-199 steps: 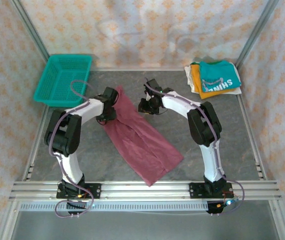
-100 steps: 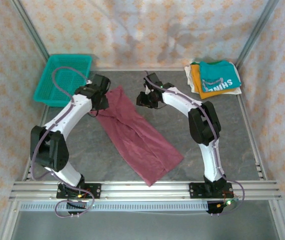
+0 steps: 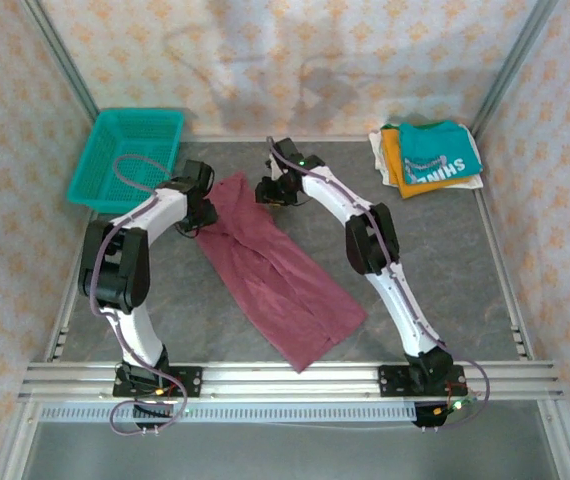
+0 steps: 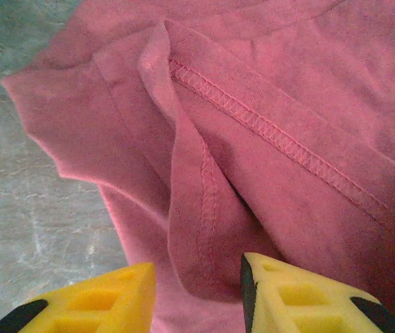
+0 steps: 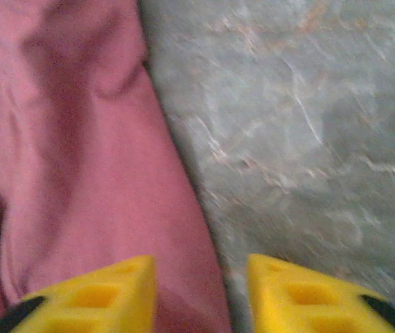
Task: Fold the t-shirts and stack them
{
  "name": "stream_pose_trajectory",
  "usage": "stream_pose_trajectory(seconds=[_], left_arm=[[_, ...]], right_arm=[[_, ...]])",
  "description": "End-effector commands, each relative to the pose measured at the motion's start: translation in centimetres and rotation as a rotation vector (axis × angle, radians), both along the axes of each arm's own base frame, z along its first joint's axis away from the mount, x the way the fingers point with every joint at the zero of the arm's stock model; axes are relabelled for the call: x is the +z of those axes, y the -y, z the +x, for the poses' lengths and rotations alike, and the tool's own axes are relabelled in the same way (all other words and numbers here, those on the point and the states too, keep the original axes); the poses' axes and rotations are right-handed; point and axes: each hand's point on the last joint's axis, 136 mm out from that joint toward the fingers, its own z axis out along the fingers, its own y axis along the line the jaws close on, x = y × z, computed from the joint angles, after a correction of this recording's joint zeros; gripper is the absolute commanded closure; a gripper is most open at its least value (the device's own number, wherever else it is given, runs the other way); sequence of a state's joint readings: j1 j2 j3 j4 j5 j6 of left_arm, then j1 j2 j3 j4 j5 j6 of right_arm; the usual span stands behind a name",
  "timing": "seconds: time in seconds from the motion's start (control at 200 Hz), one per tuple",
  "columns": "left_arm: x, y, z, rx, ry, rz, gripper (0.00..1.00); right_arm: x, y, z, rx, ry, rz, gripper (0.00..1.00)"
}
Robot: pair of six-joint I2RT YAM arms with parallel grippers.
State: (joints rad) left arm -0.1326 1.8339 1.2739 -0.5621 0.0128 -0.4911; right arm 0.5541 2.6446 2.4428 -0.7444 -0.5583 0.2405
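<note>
Top external view: the maroon t-shirt (image 3: 280,280) lies in a long, partly folded strip on the grey table (image 3: 445,260), running from the near middle toward the far left. At its far end the left gripper (image 3: 203,212) is at the shirt's left edge. The left wrist view shows its yellow fingers (image 4: 301,298) apart over a stitched fold, clasping nothing. The right gripper (image 3: 267,192) is at the far right edge, spread across the cloth's border, empty. Farther back, a teal mesh basket (image 3: 128,158) sits on the left and the stacked tees (image 3: 427,157) on the right.
</note>
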Motion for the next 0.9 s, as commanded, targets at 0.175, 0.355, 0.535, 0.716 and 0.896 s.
stream_pose_trajectory(seconds=[0.175, 0.355, 0.535, 0.716, 0.896], left_arm=[[0.1, -0.2, 2.2, -0.015, 0.048, 0.021, 0.62], [-1.4, 1.1, 4.0, -0.03, 0.067, -0.035, 0.63], [-3.7, 2.9, 6.5, -0.07, 0.055, -0.065, 0.63], [-3.2, 5.7, 10.3, -0.144, 0.103, -0.076, 0.65], [-0.1, 7.1, 14.2, -0.185, 0.235, -0.095, 0.65]], right_arm=[[-1.6, 2.1, 0.1, -0.135, -0.078, 0.026, 0.86], [0.2, 0.4, -1.8, -0.059, -0.163, 0.167, 0.63], [0.5, 0.6, -2.3, -0.097, -0.18, 0.191, 0.58], [-0.2, 1.4, -2.0, -0.133, -0.199, 0.186, 0.73], [0.0, 5.5, -0.3, -0.293, -0.162, 0.205, 0.93]])
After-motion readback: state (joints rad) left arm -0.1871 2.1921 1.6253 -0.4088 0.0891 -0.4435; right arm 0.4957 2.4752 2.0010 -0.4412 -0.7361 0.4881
